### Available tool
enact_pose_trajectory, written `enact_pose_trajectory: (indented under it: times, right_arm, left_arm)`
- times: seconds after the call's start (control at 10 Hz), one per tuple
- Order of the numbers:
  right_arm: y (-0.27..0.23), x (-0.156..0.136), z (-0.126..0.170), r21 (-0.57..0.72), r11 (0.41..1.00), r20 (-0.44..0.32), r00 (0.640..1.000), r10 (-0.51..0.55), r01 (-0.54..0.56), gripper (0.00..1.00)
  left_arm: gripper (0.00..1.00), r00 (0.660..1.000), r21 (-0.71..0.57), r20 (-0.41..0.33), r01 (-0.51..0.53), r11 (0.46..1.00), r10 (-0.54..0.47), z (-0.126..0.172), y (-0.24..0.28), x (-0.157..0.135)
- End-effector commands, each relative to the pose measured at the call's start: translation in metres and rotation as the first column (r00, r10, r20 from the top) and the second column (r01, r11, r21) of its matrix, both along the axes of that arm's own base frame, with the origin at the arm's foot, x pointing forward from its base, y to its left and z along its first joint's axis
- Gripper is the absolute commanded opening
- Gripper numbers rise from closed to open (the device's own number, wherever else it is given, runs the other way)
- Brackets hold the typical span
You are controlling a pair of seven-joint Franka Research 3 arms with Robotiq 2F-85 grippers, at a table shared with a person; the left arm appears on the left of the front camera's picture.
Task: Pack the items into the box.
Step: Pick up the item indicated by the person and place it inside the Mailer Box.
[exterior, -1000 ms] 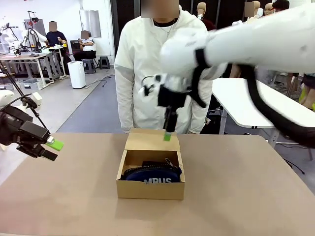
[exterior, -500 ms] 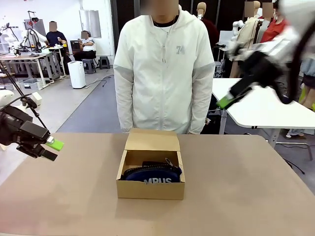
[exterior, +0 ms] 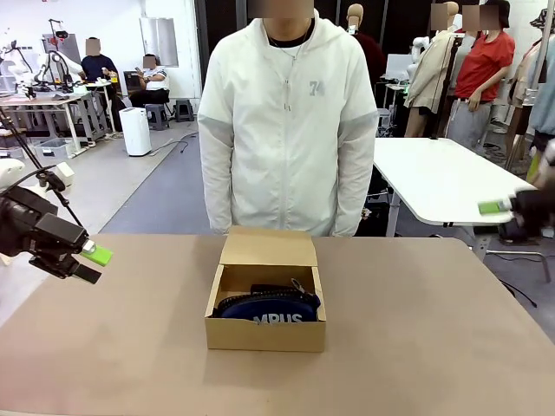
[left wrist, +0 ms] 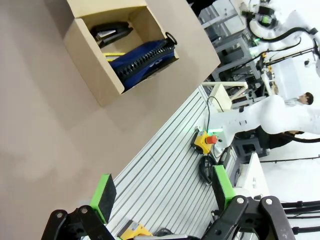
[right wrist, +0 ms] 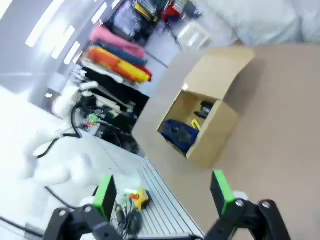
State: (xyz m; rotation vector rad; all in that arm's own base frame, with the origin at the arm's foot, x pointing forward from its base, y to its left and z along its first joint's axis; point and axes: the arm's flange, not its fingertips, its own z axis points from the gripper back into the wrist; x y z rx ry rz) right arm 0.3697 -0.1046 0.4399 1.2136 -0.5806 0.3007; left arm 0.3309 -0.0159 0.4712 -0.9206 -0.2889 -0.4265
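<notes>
The open brown box (exterior: 264,334) stands mid-table, flap lid raised toward the person. Inside lie the navy pouch (exterior: 269,307) with white lettering, a black stapler (left wrist: 110,33) at the far end and a yellow strip of the utility knife (left wrist: 114,54) beside the pouch. In the right wrist view the box (right wrist: 215,125) holds the pouch (right wrist: 177,131), the knife (right wrist: 196,124) and the stapler (right wrist: 206,108). My left gripper (exterior: 91,262) hangs open off the table's left edge, empty; its fingers (left wrist: 104,197) stand wide apart. My right gripper (exterior: 499,208) is at the far right, open and empty (right wrist: 162,192).
A person in a white jacket (exterior: 282,121) stands at the far side right behind the box. The brown tabletop (exterior: 416,347) spreads wide on both sides of the box. A white table (exterior: 434,178) stands behind at the right.
My right arm has swung away from above the box, up and out to the far right edge of the picture. The left arm and the box have not moved.
</notes>
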Motion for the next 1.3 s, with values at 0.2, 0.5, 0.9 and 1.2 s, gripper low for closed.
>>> enact_pose_trajectory:
  times: [0.2, 0.5, 0.9, 1.2]
  right_arm:
    - [0.025, -0.033, -0.008, -0.267, 0.925, 0.002, 0.96, 0.28, -0.269, 1.0]
    - [0.028, -0.029, -0.02, -0.235, 0.929, -0.048, 0.958, 0.283, -0.286, 1.0]
    - [0.028, -0.029, -0.02, -0.235, 0.929, -0.048, 0.958, 0.283, -0.286, 1.0]
    - [0.028, -0.029, -0.02, -0.235, 0.929, -0.048, 0.958, 0.283, -0.286, 1.0]
  left_arm:
    - [1.0, 1.0, -0.003, 0.003, 0.004, 1.0, -0.004, 0.0, 0.001, 0.0]
    - [1.0, 1.0, -0.003, 0.003, 0.004, 1.0, -0.004, 0.0, 0.001, 0.0]
    - [1.0, 1.0, -0.003, 0.003, 0.004, 1.0, -0.004, 0.0, 0.001, 0.0]
    - [1.0, 1.0, -0.003, 0.003, 0.004, 1.0, -0.004, 0.0, 0.001, 0.0]
